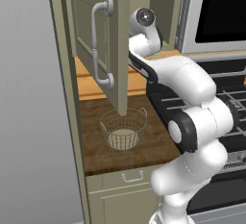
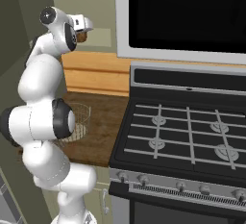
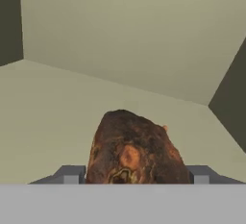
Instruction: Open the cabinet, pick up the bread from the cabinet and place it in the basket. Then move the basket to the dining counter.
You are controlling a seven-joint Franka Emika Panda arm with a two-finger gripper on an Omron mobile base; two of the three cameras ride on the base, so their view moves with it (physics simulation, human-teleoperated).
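Hand view puts me right inside the cabinet point(image 1: 98, 35), looking along the gripper point(image 3: 136, 177) at the bread point(image 3: 134, 151): a reddish-brown, crusty lump sitting on the pale olive shelf floor, with the back wall and a shadowed side wall behind it. The two grey fingertips point(image 3: 71, 174) stand on either side of the loaf, spread wide, each just at its flank; whether they actually press on the crust I cannot tell, so I would call the jaws parted around the bread rather than clamped on it. The lump rises to a rounded peak slightly left of centre and slopes down toward the right; its broader spread runs across the view, from one fingertip to the other. From the left base view the cabinet door hangs swung out, its curved silver handle point(image 1: 101, 45) facing me, and the arm reaches up behind the door into the opening. Below, the basket point(image 1: 123, 128) sits upright on the dark wood worktop point(image 1: 158, 143), under the door's lower edge. In the right base view a brown speck of bread point(image 2: 82, 35) shows at the hand.
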